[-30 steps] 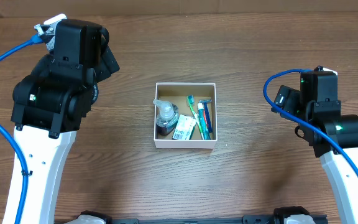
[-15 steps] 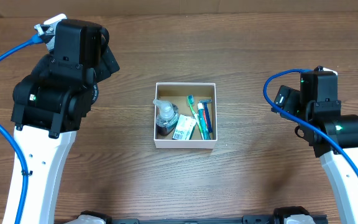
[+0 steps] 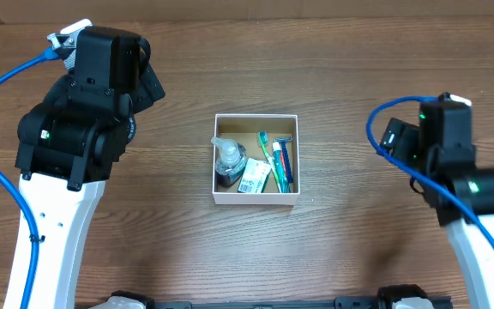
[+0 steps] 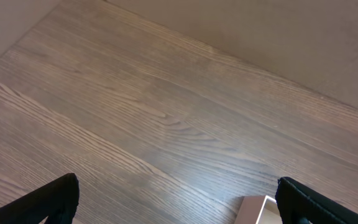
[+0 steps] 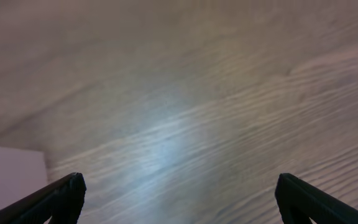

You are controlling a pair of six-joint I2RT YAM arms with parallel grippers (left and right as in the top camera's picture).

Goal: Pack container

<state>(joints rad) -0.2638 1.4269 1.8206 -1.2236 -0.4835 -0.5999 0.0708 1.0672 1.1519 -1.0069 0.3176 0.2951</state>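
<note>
Left pincer (image 4: 178, 204): jaws fully apart, holding nothing, above bare surface (image 3: 333, 69); the box (image 3: 256, 199) lies to its right, one white corner just showing in the left wrist view. Box sits mid-surface, square, with a pump bottle (image 3: 228, 156) and toothbrushes (image 3: 274, 163) inside. Right pincer (image 5: 179, 196): equally wide, empty, box to its left; this arm looks level with the box, so probably nearer.
</note>
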